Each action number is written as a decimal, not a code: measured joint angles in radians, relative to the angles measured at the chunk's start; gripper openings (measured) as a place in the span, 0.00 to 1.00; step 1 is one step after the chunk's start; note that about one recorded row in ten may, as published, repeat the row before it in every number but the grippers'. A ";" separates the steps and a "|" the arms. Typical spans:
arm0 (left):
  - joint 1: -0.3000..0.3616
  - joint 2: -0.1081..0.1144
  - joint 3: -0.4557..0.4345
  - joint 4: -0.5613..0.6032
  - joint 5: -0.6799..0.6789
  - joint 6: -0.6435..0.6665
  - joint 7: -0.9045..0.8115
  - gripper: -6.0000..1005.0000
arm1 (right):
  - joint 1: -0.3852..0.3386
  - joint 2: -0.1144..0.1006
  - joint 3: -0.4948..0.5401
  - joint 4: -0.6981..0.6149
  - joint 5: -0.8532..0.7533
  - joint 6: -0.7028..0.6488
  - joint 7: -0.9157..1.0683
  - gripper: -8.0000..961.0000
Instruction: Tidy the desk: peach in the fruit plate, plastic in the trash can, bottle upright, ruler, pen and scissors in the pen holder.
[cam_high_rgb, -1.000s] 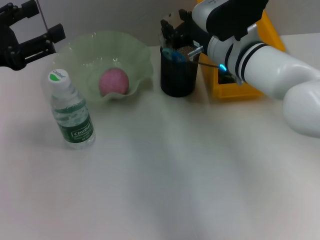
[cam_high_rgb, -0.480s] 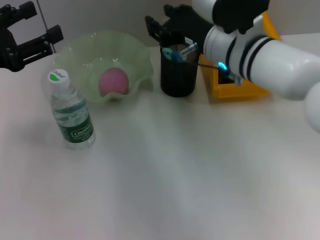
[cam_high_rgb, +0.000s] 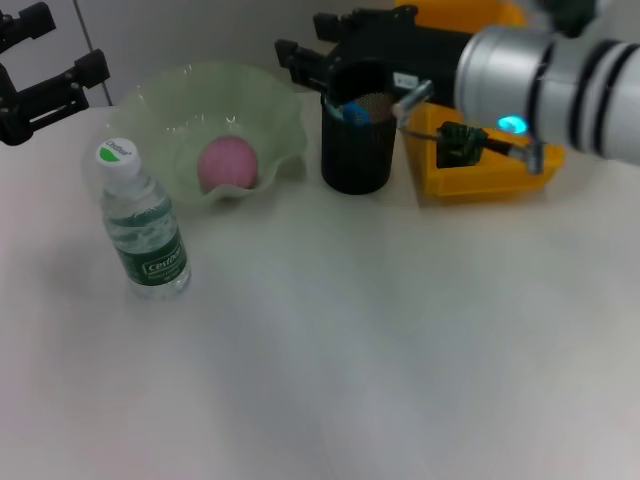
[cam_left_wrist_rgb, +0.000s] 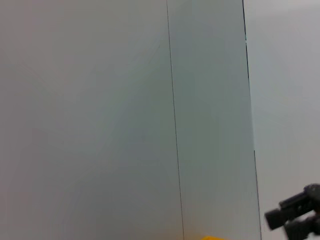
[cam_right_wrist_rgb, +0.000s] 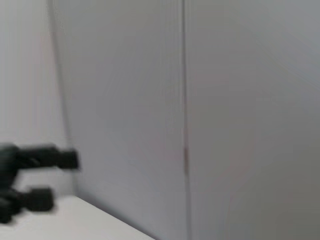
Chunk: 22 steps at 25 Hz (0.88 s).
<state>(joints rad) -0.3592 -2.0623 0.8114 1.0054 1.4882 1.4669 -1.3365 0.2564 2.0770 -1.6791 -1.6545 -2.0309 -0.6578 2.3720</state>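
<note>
The right gripper (cam_high_rgb: 305, 58) hangs above the pen holder (cam_high_rgb: 357, 140), jaws spread and empty (scissors (cam_high_rgb: 350, 110) poke from the holder's mouth below). The left gripper (cam_high_rgb: 45, 60) idles to the left of the fruit plate (cam_high_rgb: 270, 105), jaws spread.

Soft, even room light is falling across the desk (cam_high_rgb: 330, 340), leaving it bright without harsh glare. Only faint, diffuse shadows are pooling just beside the bottle (cam_high_rgb: 142, 226) and under the pen holder (cam_high_rgb: 357, 140). The right arm (cam_high_rgb: 560, 70) is smearing with motion blur at the far right, its edges streaking. The fruit plate (cam_high_rgb: 270, 120) is looking slightly hazy, light glowing through its rim. Both wrist views are showing a pale, flatly lit wall, and the dark gripper shapes in them (cam_right_wrist_rgb: 30, 180) are looking soft and unfocused.
</note>
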 joint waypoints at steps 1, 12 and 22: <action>0.000 0.000 0.000 0.000 0.000 0.000 0.000 0.80 | 0.000 0.000 0.000 0.000 0.000 0.000 0.000 0.50; 0.016 0.003 -0.003 0.009 -0.001 0.056 -0.003 0.80 | -0.021 0.001 0.442 0.287 0.730 -0.582 -0.606 0.50; 0.018 0.051 -0.005 0.009 0.021 0.273 -0.015 0.80 | 0.122 -0.091 0.767 0.587 0.574 -1.041 -0.685 0.50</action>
<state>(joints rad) -0.3407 -2.0113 0.8062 1.0141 1.5091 1.7401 -1.3511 0.3781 1.9857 -0.9124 -1.0674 -1.4571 -1.6990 1.6868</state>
